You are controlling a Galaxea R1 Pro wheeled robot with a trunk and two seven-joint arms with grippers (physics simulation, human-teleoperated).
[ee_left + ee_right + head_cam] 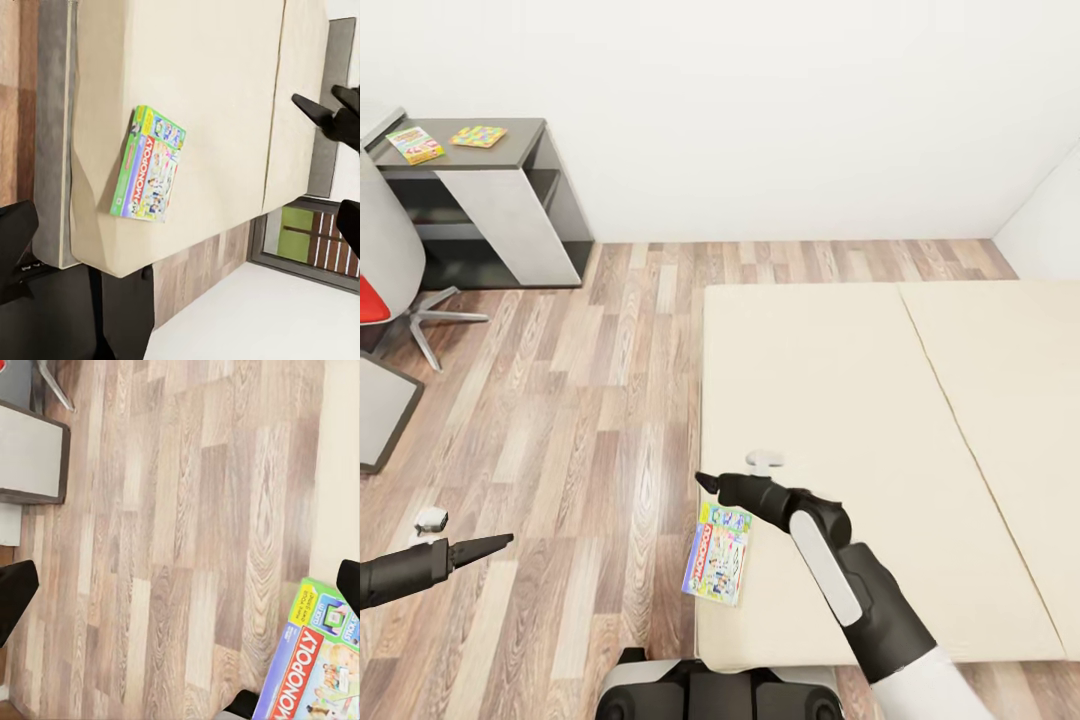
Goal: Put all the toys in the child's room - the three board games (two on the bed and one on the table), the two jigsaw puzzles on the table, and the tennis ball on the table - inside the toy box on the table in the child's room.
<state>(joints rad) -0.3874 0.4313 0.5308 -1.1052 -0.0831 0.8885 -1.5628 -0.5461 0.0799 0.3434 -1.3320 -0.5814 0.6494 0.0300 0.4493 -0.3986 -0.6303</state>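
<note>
1. While the right gripper (705,484) hung over the bed (880,400) edge, the head view placed the Monopoly box (717,553) on the near corner, overhanging the floor (590,400); whether either claw was spread I could not tell. The left gripper (500,542) hovered well apart. A Skip-Bo box (415,144) and jigsaw puzzle (479,135) lay on the table (510,150).
2. The left wrist view added the bed's grey frame (52,135).
3. The right wrist view showed that box's cover beside wood flooring.

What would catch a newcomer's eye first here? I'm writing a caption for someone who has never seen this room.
The bright Monopoly box, lying at the near corner of the beige bed, partly over its edge. The right gripper hovers just above it, empty. Far off, two colourful flat boxes lie on the dark desk section by the wall.
</note>
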